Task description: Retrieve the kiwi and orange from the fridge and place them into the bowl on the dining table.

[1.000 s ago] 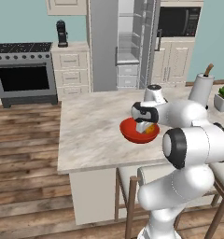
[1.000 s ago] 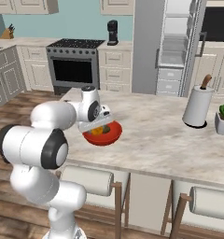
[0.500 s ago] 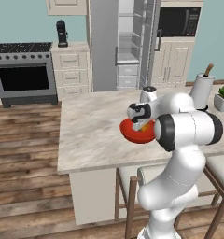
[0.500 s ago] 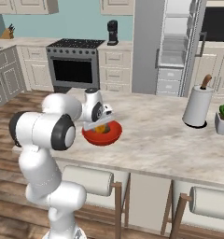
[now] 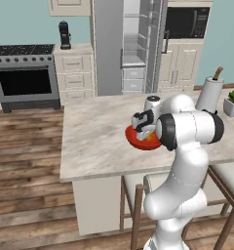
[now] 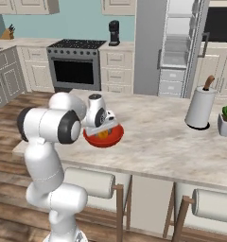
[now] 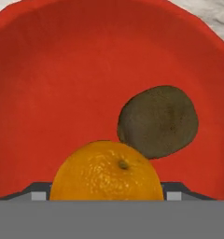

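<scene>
Fruit now sits together inside the bowl (image 7: 48, 70): in the hand view the orange (image 7: 108, 172) lies low between the fingers (image 7: 109, 193), with the kiwi (image 7: 158, 121) just beyond it, touching or nearly so. The bowl rests on the marble counter (image 5: 99, 141) toward its near edge, and the hand hangs directly over it in both base views. Compared with a second ago, the arm has swung its elbow upward and the fingers have eased slightly wider, yet whether they have let go of the orange or are pressing it cannot be told, since the tips flank it closely. Judging by this, both fruits have reached their goal and the task looks almost complete; what remains is a clear release and a lift away. Behind, the fridge (image 5: 138, 46) stands open.
</scene>
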Robot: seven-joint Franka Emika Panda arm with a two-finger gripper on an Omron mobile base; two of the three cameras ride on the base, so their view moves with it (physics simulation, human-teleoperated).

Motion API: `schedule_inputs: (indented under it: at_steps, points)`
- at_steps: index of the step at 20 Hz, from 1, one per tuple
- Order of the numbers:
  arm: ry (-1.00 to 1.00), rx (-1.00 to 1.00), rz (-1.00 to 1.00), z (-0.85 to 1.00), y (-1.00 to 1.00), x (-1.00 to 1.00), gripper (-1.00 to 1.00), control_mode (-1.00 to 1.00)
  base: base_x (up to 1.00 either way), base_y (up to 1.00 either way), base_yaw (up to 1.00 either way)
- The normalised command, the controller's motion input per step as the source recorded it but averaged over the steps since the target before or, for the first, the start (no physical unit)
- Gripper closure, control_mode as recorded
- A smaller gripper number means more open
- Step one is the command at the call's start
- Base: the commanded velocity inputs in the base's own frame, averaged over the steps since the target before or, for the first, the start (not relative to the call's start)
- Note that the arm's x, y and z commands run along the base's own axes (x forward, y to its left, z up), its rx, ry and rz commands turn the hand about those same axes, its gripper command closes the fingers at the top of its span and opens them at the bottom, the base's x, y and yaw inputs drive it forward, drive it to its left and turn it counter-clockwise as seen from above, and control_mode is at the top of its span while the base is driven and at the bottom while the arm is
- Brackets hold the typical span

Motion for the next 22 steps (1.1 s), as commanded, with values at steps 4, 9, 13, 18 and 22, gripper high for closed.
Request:
schedule_inputs:
  at_steps: [4,9,13,18,22]
  points:
    - [0.00,0.00,-0.01,-0.26,0.00,0.02,-1.00,-1.00,0.00,0.00,0.00]
    - [0.00,0.00,-0.02,0.24,-0.04,-0.02,-1.00,-1.00,0.00,0.00,0.00]
    - [-0.01,0.00,0.00,0.87,-0.13,-0.06,-1.00,-1.00,0.00,0.00,0.00]
    - [-0.04,-0.01,0.00,1.00,-0.10,-0.52,-1.00,-1.00,0.00,0.00,0.00]
    - [-0.17,-0.02,0.00,1.00,-0.05,-1.00,-1.00,-1.00,0.00,0.00,0.00]
